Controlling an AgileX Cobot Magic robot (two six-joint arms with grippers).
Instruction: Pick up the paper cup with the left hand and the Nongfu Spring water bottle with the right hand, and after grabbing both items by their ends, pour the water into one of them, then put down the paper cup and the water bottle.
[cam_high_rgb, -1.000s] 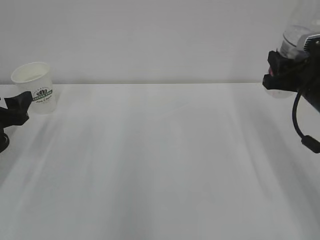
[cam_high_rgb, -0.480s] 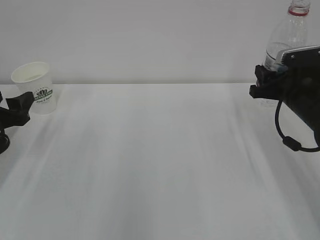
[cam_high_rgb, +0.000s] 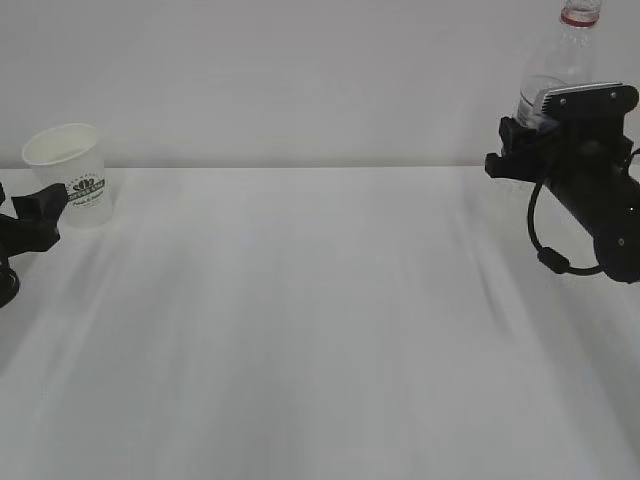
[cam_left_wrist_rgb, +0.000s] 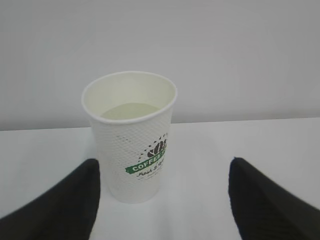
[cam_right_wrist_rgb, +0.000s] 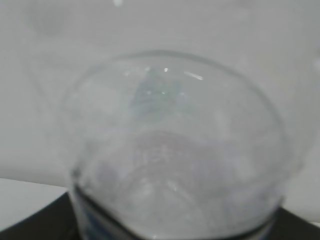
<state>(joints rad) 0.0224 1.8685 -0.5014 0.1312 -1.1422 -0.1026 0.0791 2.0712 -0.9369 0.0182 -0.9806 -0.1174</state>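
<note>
The white paper cup with a green logo stands upright at the table's far left. My left gripper is open just in front of it. In the left wrist view the cup stands ahead between the black fingers, close to the left one and apart from both. A pale level surface shows inside it. My right gripper is shut on the Nongfu Spring water bottle at the far right. The bottle is upright and uncapped, its red neck ring at the top. Its clear body fills the blurred right wrist view. The arm hides its base.
The white table runs between the two arms, with a plain pale wall behind. A black cable loops under the right arm.
The right arm has moved left with the bottle, which now stands upright and sharp instead of blurred at the frame's corner. The left gripper and the cup have hardly moved.
</note>
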